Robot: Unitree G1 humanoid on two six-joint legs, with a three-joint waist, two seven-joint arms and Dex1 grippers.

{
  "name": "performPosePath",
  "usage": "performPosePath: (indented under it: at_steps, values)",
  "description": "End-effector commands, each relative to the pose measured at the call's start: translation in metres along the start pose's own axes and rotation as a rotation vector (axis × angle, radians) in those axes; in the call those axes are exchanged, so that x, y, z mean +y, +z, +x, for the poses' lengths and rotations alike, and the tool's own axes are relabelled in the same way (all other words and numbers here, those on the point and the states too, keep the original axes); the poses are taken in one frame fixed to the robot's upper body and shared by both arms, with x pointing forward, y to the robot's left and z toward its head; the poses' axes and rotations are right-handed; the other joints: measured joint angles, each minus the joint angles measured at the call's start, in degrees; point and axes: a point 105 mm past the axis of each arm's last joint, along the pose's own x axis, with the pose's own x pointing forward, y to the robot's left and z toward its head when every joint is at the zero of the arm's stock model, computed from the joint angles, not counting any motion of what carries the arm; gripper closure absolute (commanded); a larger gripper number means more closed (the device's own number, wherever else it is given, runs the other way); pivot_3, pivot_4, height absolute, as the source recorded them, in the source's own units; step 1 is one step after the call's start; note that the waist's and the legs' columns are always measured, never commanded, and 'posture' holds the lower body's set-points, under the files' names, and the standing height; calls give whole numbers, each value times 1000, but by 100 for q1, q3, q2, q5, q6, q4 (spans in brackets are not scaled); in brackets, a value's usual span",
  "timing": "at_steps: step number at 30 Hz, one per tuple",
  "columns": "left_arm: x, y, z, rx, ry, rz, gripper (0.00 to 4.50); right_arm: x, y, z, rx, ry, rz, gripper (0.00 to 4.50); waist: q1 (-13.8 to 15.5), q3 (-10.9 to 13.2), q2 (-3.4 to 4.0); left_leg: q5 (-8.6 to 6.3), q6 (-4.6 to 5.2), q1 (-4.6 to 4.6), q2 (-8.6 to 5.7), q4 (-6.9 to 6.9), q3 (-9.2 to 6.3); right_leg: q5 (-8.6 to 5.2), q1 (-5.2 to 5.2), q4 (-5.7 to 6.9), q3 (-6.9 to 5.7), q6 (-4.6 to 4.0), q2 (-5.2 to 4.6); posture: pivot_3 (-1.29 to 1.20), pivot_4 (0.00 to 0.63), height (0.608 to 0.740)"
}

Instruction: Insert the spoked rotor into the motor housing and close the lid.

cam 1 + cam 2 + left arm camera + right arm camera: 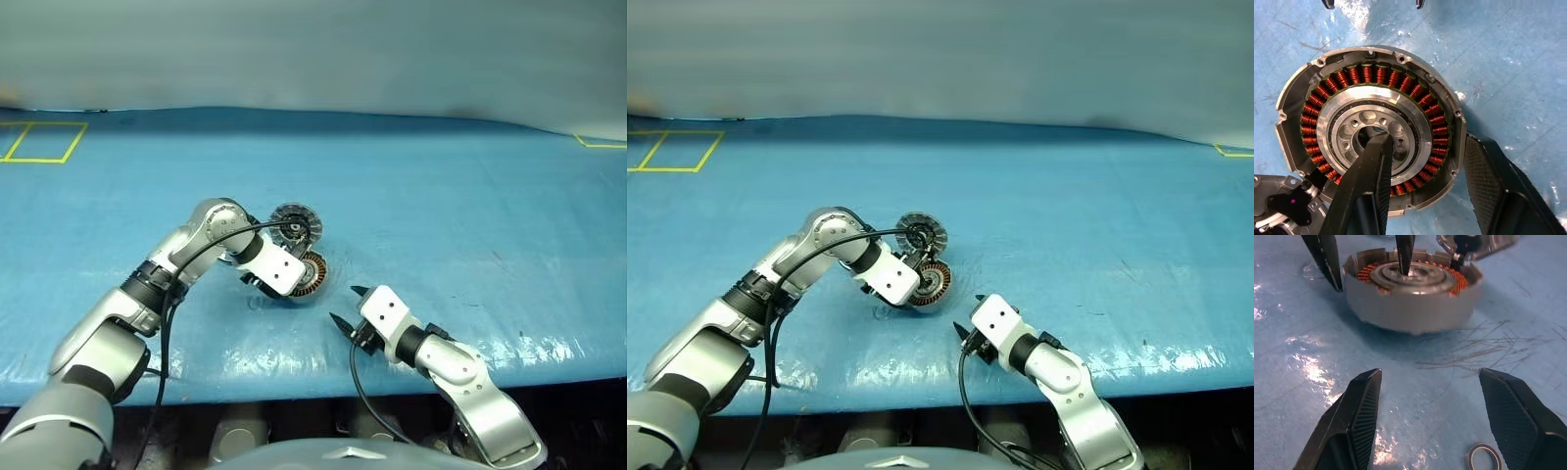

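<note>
Polished metal: your motor housing (1374,134) sits open, slick and rigid; left jaws spread astride its rim, right jaws released.

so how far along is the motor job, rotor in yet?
Not yet: rotor isn't inside the copper ring of the housing. In hand: left pincer open, one finger over the hub, the other outside the rim. Left: the lid stands open and needs closing. Right pincer waits open nearby.

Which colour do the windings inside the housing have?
Copper-orange; the windings form a ring inside the silver-grey housing. The left wrist view shows them best.
</note>
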Motion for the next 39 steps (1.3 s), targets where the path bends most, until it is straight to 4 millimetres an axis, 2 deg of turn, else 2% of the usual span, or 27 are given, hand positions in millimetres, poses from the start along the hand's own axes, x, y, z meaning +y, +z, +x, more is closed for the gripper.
performPosePath:
  at_steps: [1,4,9,14,18,22,26,29,31,35,39]
  values:
    - [11,3,-4,28,98,18,813,-4,12,-3,-38,-10,-35,1182,0,0,0,0,0,0,0,0,0,0,0,0,0,0,0,0,150,740]
    - [18,2,-8,52,178,15,813,-5,13,-3,-43,-9,-40,1182,1,0,0,0,0,1,-1,1,-1,0,0,1,1,1,0,0,150,740]
    - [18,7,-29,5,269,-23,813,-11,14,-9,-37,-8,-58,1182,-5,0,0,0,0,-1,1,1,-2,0,-4,5,2,0,0,0,150,740]
    - [-16,27,-44,-226,240,-192,813,-19,19,-17,-33,-8,-111,1182,-41,-1,2,0,-1,2,9,0,-1,-1,-4,8,4,-2,-1,0,150,740]
    - [-37,30,-48,-251,251,-262,813,-22,17,-15,-17,4,-128,1182,-31,0,1,1,-1,3,12,0,-4,-2,-2,8,2,-2,-7,0,150,740]
    - [-45,35,-57,-323,343,-359,813,-21,23,-15,-35,35,-122,1182,-5,0,1,2,-3,8,13,1,-5,-1,-1,11,3,-1,-10,0,150,740]
    - [-41,37,-68,-552,554,-544,813,-23,31,-18,-60,53,-114,1182,-9,-1,1,2,-1,10,15,1,-7,-1,1,13,3,0,-18,0,150,740]
    - [-51,28,-62,-699,636,-761,813,-30,30,-16,-62,24,-101,1182,-13,-1,1,1,0,10,15,0,-8,0,2,11,1,2,-20,0,150,740]
    - [-61,28,-49,-743,664,-833,813,-30,23,-14,-49,20,-64,1182,-24,-1,1,1,-1,12,15,-1,-6,0,2,11,2,2,-19,0,150,740]
    - [-71,29,-29,-775,698,-908,813,-34,12,-13,-32,-21,-12,1182,8,-1,-1,1,-1,13,14,-4,-8,0,1,10,-1,0,-22,0,150,740]
    - [-74,29,-5,-753,729,-897,813,-31,-6,-16,13,-42,33,1182,22,-7,9,1,1,25,9,-4,-9,-1,-7,5,-10,0,-36,0,150,740]
